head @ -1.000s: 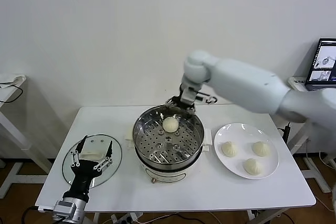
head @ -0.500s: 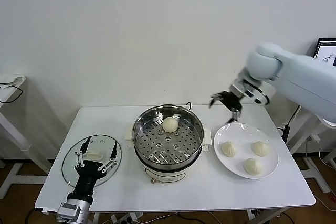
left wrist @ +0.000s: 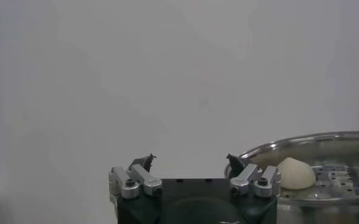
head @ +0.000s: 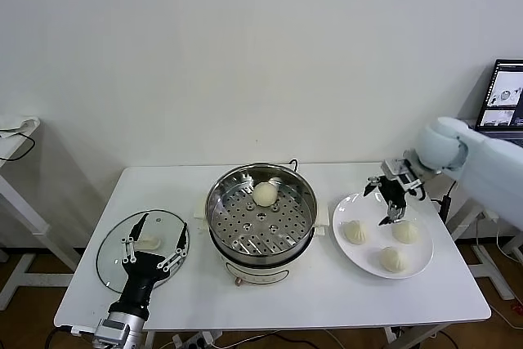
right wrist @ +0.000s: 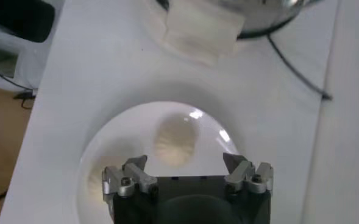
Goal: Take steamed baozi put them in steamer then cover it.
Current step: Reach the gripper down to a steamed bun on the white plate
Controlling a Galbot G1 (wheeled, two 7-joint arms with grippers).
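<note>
The steamer (head: 260, 239) stands mid-table with one steamed baozi (head: 265, 194) on its perforated tray. Three more baozi (head: 355, 232) (head: 405, 231) (head: 393, 259) lie on the white plate (head: 359, 261) at the right. My right gripper (head: 384, 204) hovers open well above the plate's far side; in the right wrist view a baozi (right wrist: 175, 141) lies just ahead of its open gripper (right wrist: 184, 161). The cover (head: 114, 251), a glass lid, lies flat at the table's left. My left gripper (head: 162, 230) waits open and empty over it. In the left wrist view the gripper (left wrist: 190, 161) faces the blank wall, with the steamer (left wrist: 325, 146) off at the right edge.
The steamer's white side handle (right wrist: 200, 27) sticks out toward the plate. A black cable (right wrist: 295, 70) runs behind the steamer. A laptop screen (head: 507, 96) stands off the table at the far right. The table's front edge is close to the plate.
My right arm has swung from the steamer's back rim to the right and come down over the plate, gripper still open and empty. The left arm has shifted only slightly.
</note>
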